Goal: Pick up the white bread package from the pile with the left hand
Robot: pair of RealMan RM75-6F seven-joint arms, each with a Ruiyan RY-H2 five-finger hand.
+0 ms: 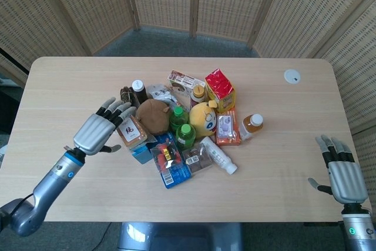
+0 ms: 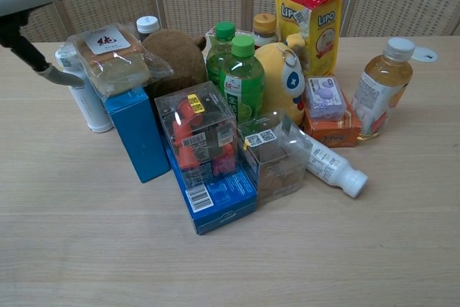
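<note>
Both hands (image 1: 101, 130) (image 1: 343, 177) empty, fingers spread.

Bright, even light, soft shadows, sharp focus in both views

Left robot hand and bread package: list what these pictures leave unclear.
- Contact: left robot hand overlaps the bread package in head view; touching cannot be told.
- Chest view: the frame's edge cuts off most of that hand.
- White bottle: partly hidden behind the package.
</note>
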